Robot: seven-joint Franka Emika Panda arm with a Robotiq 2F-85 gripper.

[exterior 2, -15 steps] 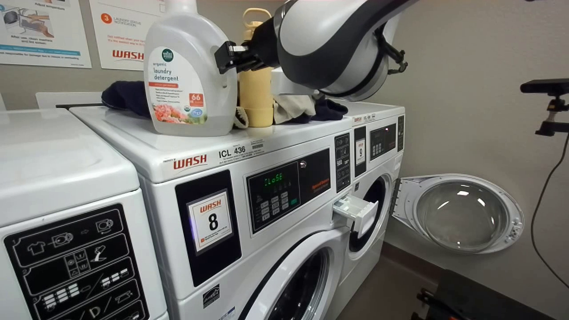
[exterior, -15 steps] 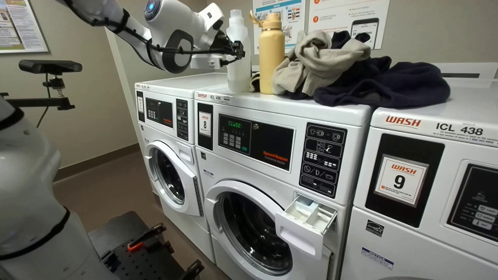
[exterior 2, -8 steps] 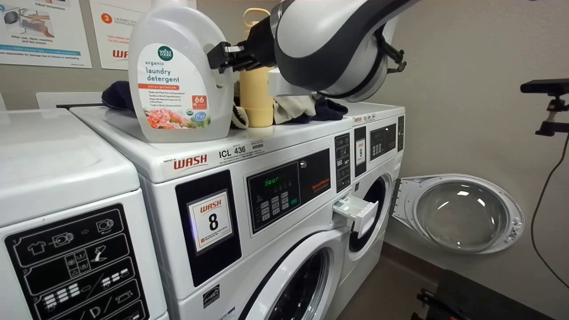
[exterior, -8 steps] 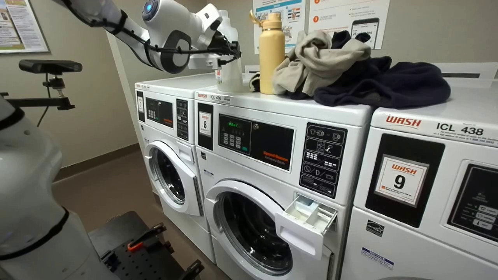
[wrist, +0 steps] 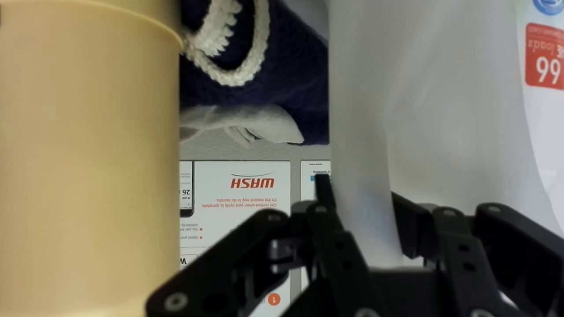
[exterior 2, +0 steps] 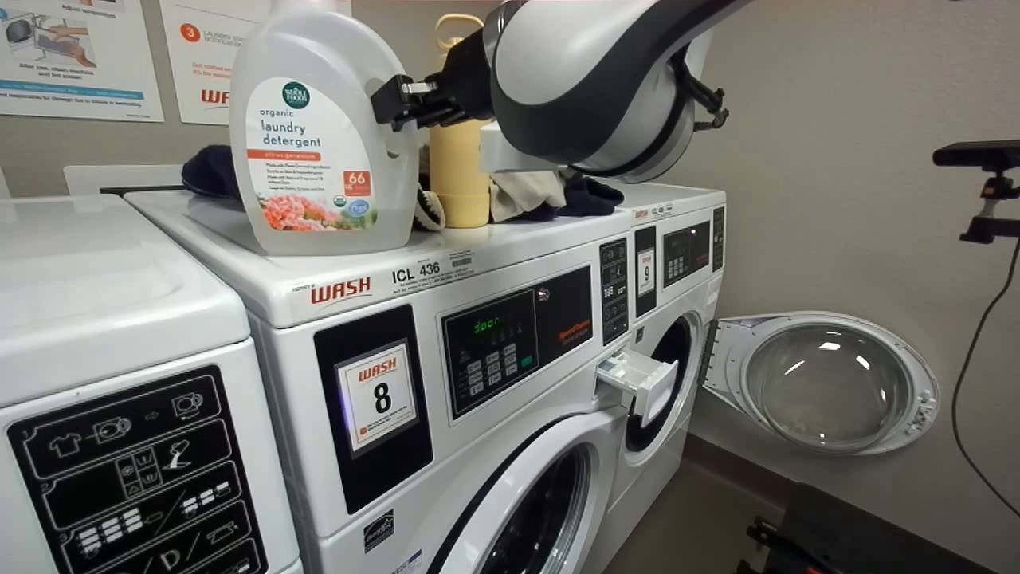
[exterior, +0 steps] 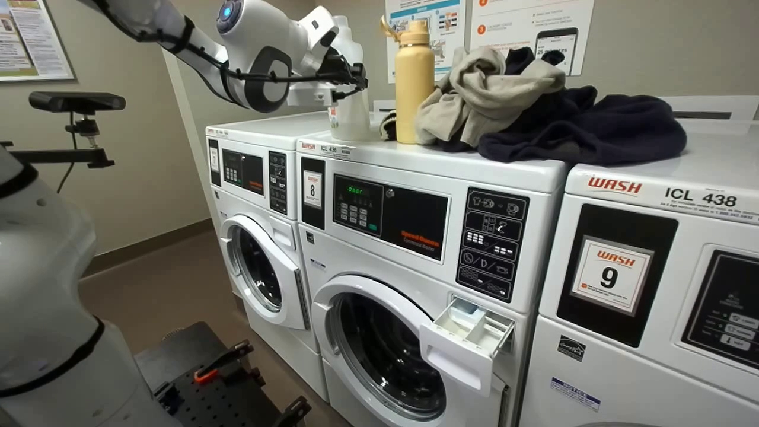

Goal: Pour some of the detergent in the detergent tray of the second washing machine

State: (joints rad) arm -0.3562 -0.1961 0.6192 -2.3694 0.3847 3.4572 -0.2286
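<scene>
Wrist view — the tool (wrist: 365,209) pinches the detergent (wrist: 454,119), handle (wrist: 359,141) between the fingers (wrist: 414,229)

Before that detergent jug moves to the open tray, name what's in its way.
The yellow bottle stands beside the detergent jug, on the side nearer the detergent tray, with clothes heaped beyond; a sideways sweep along the washer top would likely hit the bottle. Out in front and down, nothing visible blocks the way.
</scene>
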